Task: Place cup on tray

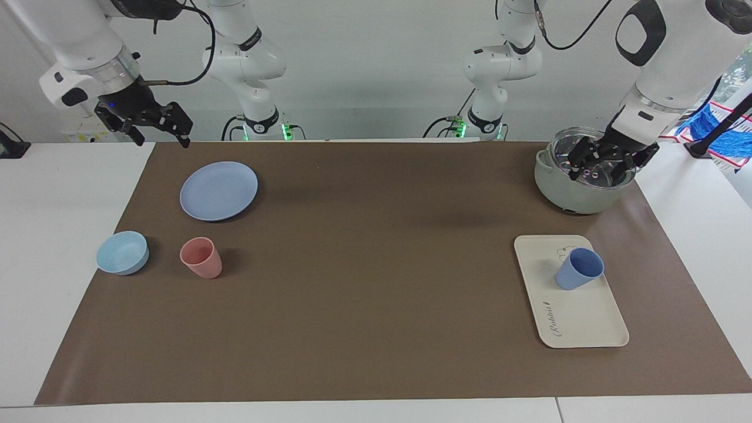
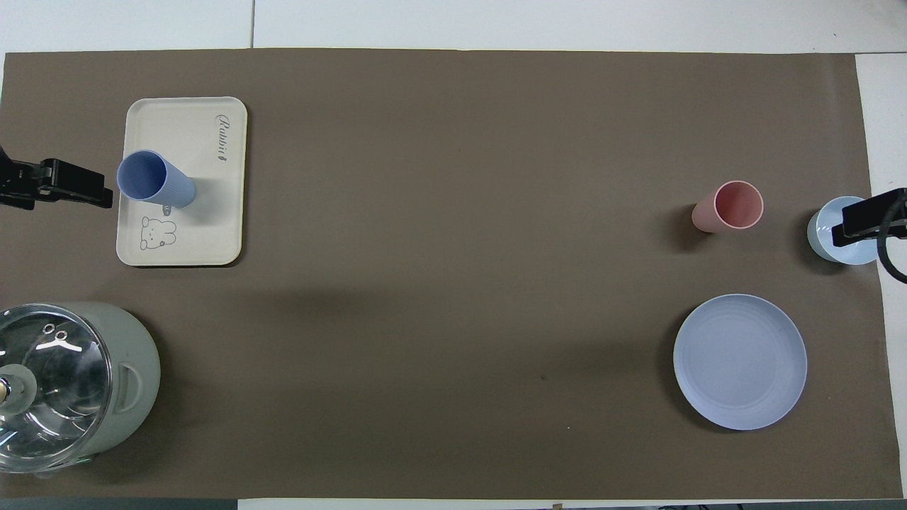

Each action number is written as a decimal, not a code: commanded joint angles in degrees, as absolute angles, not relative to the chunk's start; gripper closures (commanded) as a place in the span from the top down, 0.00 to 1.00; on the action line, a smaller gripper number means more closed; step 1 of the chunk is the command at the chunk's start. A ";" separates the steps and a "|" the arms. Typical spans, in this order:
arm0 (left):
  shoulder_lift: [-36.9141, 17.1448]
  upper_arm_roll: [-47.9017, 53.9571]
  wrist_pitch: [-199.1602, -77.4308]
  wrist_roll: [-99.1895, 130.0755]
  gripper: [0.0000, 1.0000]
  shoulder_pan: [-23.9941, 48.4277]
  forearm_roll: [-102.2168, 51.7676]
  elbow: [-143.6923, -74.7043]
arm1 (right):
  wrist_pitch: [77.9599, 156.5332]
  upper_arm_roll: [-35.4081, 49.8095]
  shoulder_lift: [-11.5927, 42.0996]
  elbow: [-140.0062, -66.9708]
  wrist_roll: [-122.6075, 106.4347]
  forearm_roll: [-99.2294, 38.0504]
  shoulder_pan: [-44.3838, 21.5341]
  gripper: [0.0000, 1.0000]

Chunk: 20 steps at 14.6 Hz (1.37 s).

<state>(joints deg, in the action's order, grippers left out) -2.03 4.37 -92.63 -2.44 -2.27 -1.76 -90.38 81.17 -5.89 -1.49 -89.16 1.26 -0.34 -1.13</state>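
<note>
The periwinkle-blue cup [image 1: 579, 268] [image 2: 154, 180] stands upright on the cream tray [image 1: 587, 323] [image 2: 209, 234], at the tray's end nearer the robots, beside its bear drawing. Nothing touches the cup. My left gripper [image 1: 599, 170] hangs open high over the tray. One of its fingers [image 2: 71, 191] shows at the overhead view's edge, beside the tray. At the right arm's end, my right gripper [image 1: 163, 138] hangs open and empty, high over the mat.
A grey-green pot with a glass lid [image 1: 578, 188] [image 2: 127, 368] stands at the left arm's end. At the right arm's end are a round blue plate [image 1: 218, 191], a pink cup [image 1: 201, 257] and a light-blue bowl [image 1: 122, 252].
</note>
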 commanded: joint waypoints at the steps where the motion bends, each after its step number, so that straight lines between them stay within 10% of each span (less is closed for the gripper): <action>1: -1.32 4.22 -92.46 -2.72 1.00 -2.46 -2.37 -91.05 | 84.19 -5.80 -2.28 -92.46 -0.62 0.70 -0.79 1.00; 20: -1.32 4.22 -92.46 -2.72 1.00 -2.46 -2.37 -91.05 | 88.39 -5.54 -2.37 -92.55 -0.53 0.70 -0.70 1.00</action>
